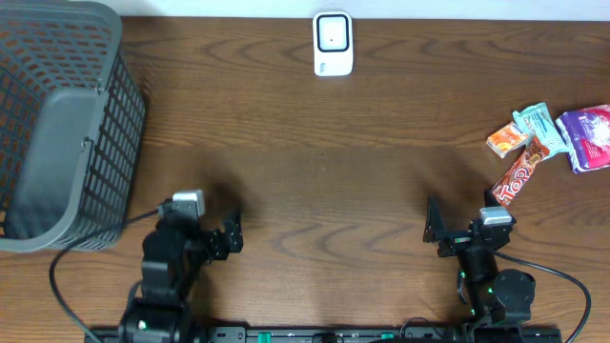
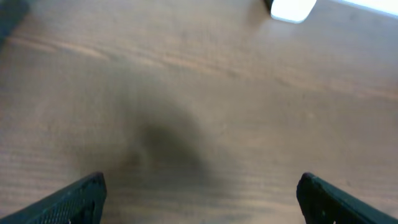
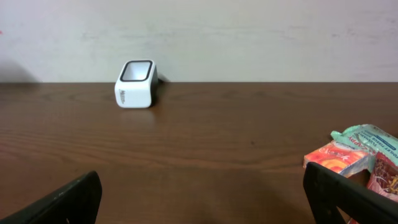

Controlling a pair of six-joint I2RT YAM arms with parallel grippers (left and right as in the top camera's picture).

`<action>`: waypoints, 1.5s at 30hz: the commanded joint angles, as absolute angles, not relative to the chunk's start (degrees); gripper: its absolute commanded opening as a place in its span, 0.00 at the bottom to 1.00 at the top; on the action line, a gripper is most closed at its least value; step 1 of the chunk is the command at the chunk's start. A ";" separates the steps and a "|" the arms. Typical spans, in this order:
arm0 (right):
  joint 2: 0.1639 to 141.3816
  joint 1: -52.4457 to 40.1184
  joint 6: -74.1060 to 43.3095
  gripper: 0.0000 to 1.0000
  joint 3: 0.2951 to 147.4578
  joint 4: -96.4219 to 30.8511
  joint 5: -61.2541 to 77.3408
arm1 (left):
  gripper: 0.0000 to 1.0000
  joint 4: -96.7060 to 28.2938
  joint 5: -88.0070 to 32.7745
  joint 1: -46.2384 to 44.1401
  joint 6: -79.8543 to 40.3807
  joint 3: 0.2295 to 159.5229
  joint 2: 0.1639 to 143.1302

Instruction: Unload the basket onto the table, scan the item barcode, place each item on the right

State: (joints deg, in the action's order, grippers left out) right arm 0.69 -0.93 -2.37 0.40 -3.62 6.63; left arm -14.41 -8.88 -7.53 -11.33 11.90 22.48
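A white barcode scanner (image 1: 333, 43) stands at the table's far edge; it also shows in the right wrist view (image 3: 135, 84) and, cut off, in the left wrist view (image 2: 292, 9). Snack items lie at the right: an orange pack (image 1: 506, 139), a teal pack (image 1: 537, 124), a purple pack (image 1: 589, 136) and a red candy bar (image 1: 519, 176). My left gripper (image 1: 233, 233) hovers open over bare wood near the front, its fingers empty (image 2: 202, 186). My right gripper (image 1: 435, 229) is open and empty too (image 3: 202, 186), just left of the candy bar.
A grey mesh basket (image 1: 57, 124) fills the left side of the wooden table (image 1: 315, 171). A pale wall rises behind the scanner. Cables loop from both grippers back to the front edge.
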 commanded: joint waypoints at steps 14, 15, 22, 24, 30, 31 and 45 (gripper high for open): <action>0.32 -1.21 -2.96 0.99 0.36 -3.88 6.96 | 0.98 -6.92 -9.89 -5.34 -5.78 3.01 2.66; 0.32 -1.21 -2.96 0.99 0.36 -3.88 6.96 | 0.98 -6.94 -9.91 -4.84 -5.78 2.96 2.15; 0.32 -1.21 -2.96 0.99 0.36 -3.88 6.96 | 0.98 -1.98 -10.55 -1.78 -5.78 0.99 0.05; 0.32 -1.21 -2.96 0.99 0.36 -3.88 6.96 | 0.98 0.43 -11.11 -0.82 -5.78 0.23 0.05; 0.32 -1.21 -2.96 0.99 0.36 -3.88 6.96 | 0.98 0.30 -11.66 2.00 -4.60 0.23 0.05; 0.32 -1.21 -2.96 0.99 0.36 -3.88 6.96 | 0.98 -0.78 -11.86 2.13 -3.79 0.23 0.05; 0.32 -1.21 -2.96 0.99 0.36 -3.88 6.96 | 0.98 -3.33 -12.82 2.26 3.01 0.23 0.05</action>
